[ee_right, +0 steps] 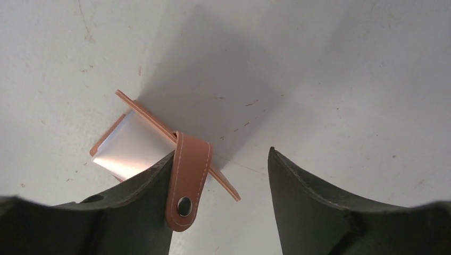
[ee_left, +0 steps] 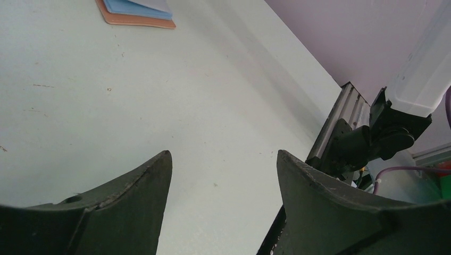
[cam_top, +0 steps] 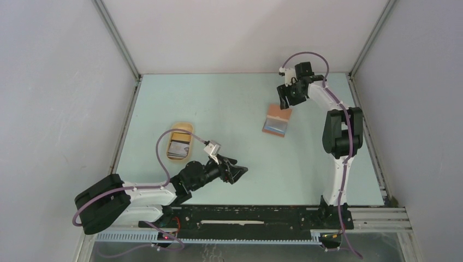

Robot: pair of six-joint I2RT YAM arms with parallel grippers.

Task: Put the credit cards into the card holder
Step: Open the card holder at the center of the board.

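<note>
The card holder [cam_top: 276, 121], reddish-brown leather with a grey-blue inside, lies open on the table at the back right. Just behind it hangs my right gripper [cam_top: 283, 102], open. In the right wrist view the holder [ee_right: 133, 146] sits under the left finger, and its snap strap [ee_right: 187, 180] leans against that finger; the jaws of my right gripper [ee_right: 222, 153] stand wide apart with nothing pinched. The credit cards [cam_top: 178, 146] lie stacked in a pale tan oval tray [cam_top: 184, 129] at the left. My left gripper [cam_top: 240, 172] is open and empty, low over the table to the right of the tray.
In the left wrist view my left gripper [ee_left: 224, 153] points across bare table, with the card holder [ee_left: 135, 11] at the far top left. The right arm's base and the rail [ee_left: 340, 133] stand at the right. Grey walls enclose the table.
</note>
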